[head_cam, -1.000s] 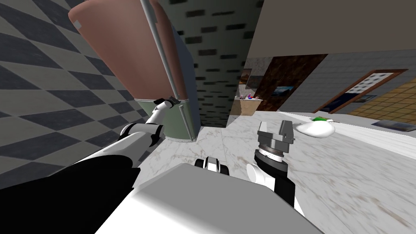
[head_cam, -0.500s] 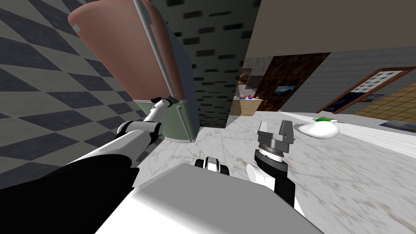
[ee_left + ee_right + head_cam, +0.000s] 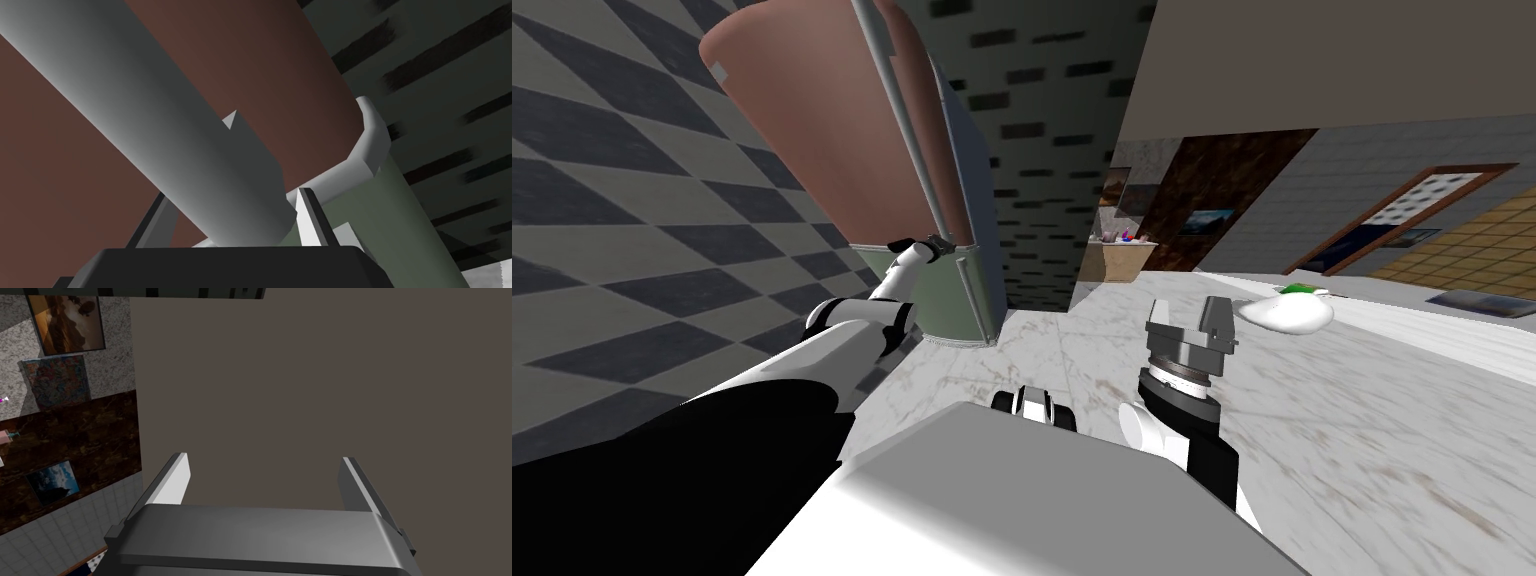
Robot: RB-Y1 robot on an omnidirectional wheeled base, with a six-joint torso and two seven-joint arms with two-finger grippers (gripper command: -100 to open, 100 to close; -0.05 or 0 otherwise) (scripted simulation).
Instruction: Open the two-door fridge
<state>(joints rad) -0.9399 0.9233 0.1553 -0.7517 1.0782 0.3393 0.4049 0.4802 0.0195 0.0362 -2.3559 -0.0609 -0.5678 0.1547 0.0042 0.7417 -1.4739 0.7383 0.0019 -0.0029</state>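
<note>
GRIP MADE, PULL TO COME: The robot's left end effector (image 3: 937, 245) is clamped on the lower end of the long grey handle (image 3: 907, 130) of the two-door fridge (image 3: 967, 160). The fridge stands at 11 o'clock from the robot, close beside a chequered wall (image 3: 612, 200). From the left wrist, both fingers (image 3: 306, 215) press the bar's sides, just above the seam where the reddish-brown upper door (image 3: 812, 120) meets the grey-green lower door (image 3: 937, 300).

No gap shows around the upper door, so the opening itself looks not yet begun. The step in hand appears to be the start of the pull. The next move calls for drawing the handle outward in an arc, probably about hinges on the door's 9 o'clock edge. The wrist would have to turn with the swing. Because the grip sits so near the bar's end, the thin blades could slide off it if the pull runs downward.

The right end effector (image 3: 1192, 325) is held at 1 o'clock, fingers spread and empty.

A pale marble-patterned floor (image 3: 1362, 430) runs from 12 to 4 o'clock. A white rounded object (image 3: 1287, 314) with a green bit lies on it at 2 o'clock. A small box (image 3: 1122, 258) of coloured items sits at 12 o'clock, and a wood-framed doorway (image 3: 1412, 215) stands at 2 o'clock.
</note>
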